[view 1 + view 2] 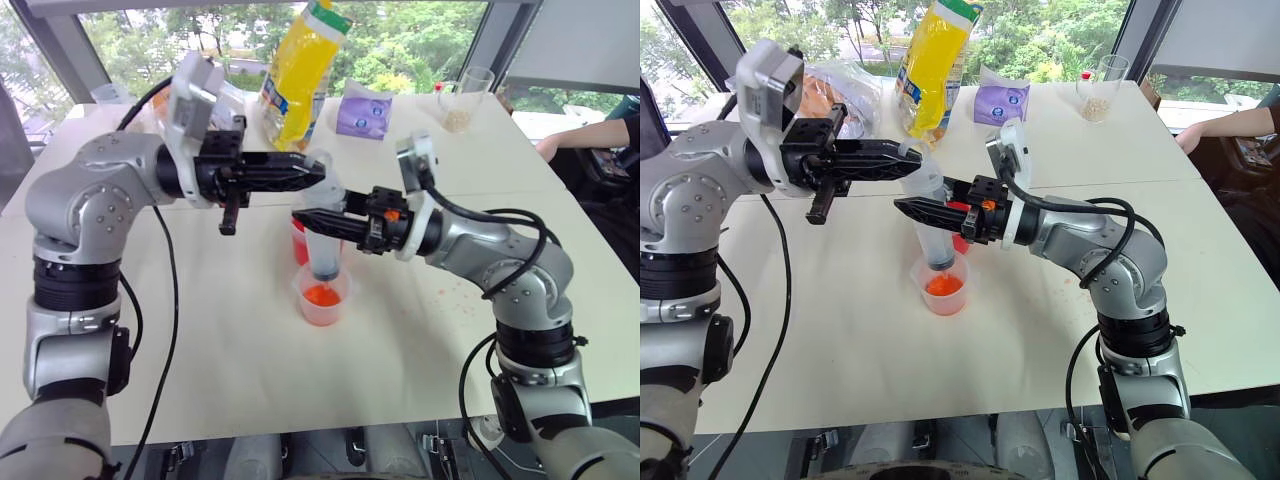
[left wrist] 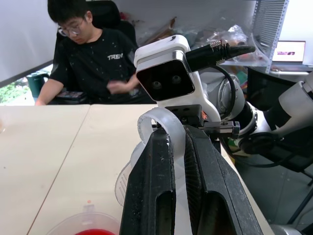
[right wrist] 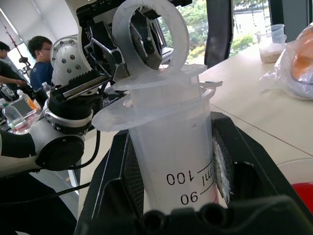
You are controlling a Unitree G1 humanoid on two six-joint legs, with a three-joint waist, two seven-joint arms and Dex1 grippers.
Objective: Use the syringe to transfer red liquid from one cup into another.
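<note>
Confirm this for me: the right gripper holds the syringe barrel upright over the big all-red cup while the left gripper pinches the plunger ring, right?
Not quite. In the left eye view the syringe, clamped by the right gripper, stands over the smaller cup, orange-red at its base. The left gripper does pinch the plunger ring.

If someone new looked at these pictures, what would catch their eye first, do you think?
Probably the syringe held upright at the table's middle over the smaller cup, the right pincer clamping its barrel and the left pincer gripping its plunger ring. Next, the tall yellow bag behind it.

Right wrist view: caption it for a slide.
Right gripper clamps the syringe barrel; left gripper grips its plunger ring.
</note>
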